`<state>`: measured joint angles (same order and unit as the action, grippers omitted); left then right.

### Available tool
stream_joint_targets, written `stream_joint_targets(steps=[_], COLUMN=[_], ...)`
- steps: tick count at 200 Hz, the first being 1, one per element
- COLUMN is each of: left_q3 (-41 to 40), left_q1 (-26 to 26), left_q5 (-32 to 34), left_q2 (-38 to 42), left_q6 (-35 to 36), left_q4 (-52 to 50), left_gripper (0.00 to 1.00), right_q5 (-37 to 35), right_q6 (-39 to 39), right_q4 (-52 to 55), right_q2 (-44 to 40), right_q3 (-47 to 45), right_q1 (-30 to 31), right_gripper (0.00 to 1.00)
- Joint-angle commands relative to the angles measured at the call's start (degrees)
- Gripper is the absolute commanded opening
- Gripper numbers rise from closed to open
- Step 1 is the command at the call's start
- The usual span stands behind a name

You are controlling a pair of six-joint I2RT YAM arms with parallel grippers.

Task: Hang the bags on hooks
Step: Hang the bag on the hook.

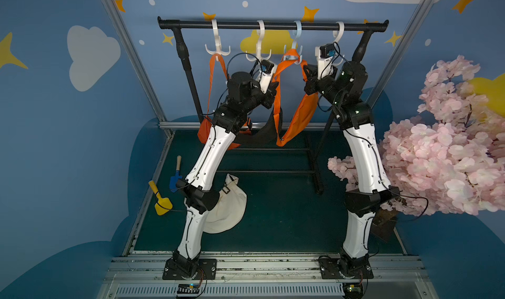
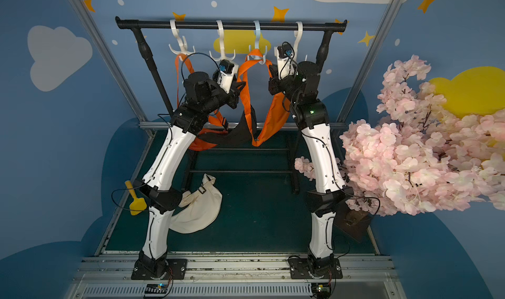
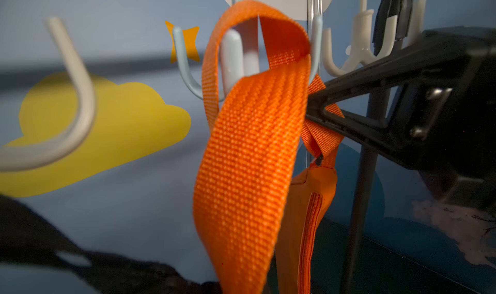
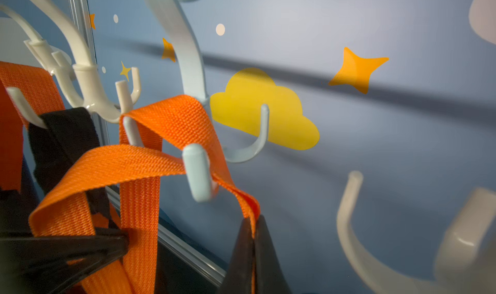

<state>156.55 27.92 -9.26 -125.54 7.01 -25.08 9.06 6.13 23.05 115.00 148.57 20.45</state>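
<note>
Blue wall (image 4: 389, 155) behind; the wrist views show left tool (image 4: 124, 243) and right tool (image 4: 253, 226) pinching the orange strap (image 4: 171, 118).

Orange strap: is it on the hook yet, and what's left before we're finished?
Done: the orange strap loops over the light-blue hook. In hand: the left claw and right claw both pinch it below the hook. Remaining: open both and back away, letting the orange bag hang.
</note>
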Motion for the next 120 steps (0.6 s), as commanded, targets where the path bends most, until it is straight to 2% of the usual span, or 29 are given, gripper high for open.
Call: stream_joint_targets(steps=[1, 15, 23, 35, 54, 76, 102, 120], left_q3=[-3.14, -6.79, -9.10, -12.64, -18.85, -26.39, -34.41, -40.74], left_q1=[0.25, 0.29, 0.38, 0.47, 0.64, 0.96, 0.98, 0.99], left_q5=[-1.76, -2.55, -3.04, -3.46, -3.73, -6.06, -6.61, -6.76], left_q2=[2.34, 4.73, 6.30, 8.76, 12.76, 17.58, 23.03, 26.93], left_q6=[-0.95, -0.61, -0.50, -0.47, -0.41, 0.37, -0.05, -1.03], left_q4=[-1.00, 0.60, 1.81, 3.96, 8.31, 14.13, 19.65, 24.11], left_gripper=[0.11, 0.38, 0.49, 0.63, 0.80, 0.92, 0.96, 0.98], right_q5=[2.15, 3.08, 3.47, 4.20, 4.40, 3.95, 4.33, 3.60], right_q6=[-1.58, -1.74, -1.82, -1.91, -1.98, -2.66, -2.70, -2.55], right_q4=[-1.47, -1.70, -1.53, -2.07, -4.13, -5.61, -7.63, -7.74], right_q2=[-2.95, -3.88, -4.52, -5.82, -8.98, -13.30, -20.09, -25.00], right_q3=[-3.41, -5.12, -5.99, -8.06, -13.13, -19.62, -30.36, -38.50], right_q1=[0.05, 0.10, 0.13, 0.20, 0.29, 0.38, 1.19, 2.27], right_gripper=[0.00, 0.00, 0.00, 0.11, 0.27, 0.44, 0.61, 0.68])
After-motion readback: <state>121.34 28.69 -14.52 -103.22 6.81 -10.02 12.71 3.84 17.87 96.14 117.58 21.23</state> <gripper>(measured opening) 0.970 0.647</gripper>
